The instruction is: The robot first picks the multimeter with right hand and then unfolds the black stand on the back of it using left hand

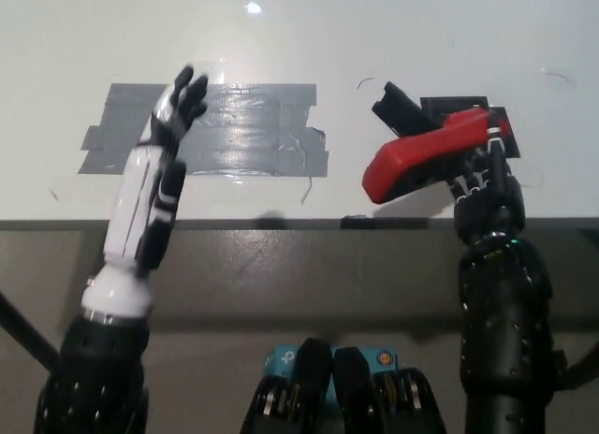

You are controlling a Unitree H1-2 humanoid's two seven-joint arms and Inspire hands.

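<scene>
While the black right hand (482, 177) holds the red multimeter (426, 153) up off the white table (393, 41), the first part of the job looks done. The fingers of that hand are wrapped around one end of the multimeter, and the red body sticks out toward the middle of the picture, tilted. A black piece (401, 109) pokes up from the top side of it. That may be the stand, but I cannot tell if it is folded out or not.

The white left hand (159, 186) is up over the table too, well apart from the multimeter. Its dark fingers are spread and it holds nothing. It hangs over a patch of grey tape (253, 130) stuck on the table.

Under the multimeter, a small black square mark (454, 104) shows on the table, partly hidden.

So the picking up is finished, I think. What is left is for the left hand to come across, reach the back of the multimeter, and pull the black stand open. It is not touching it yet.
</scene>
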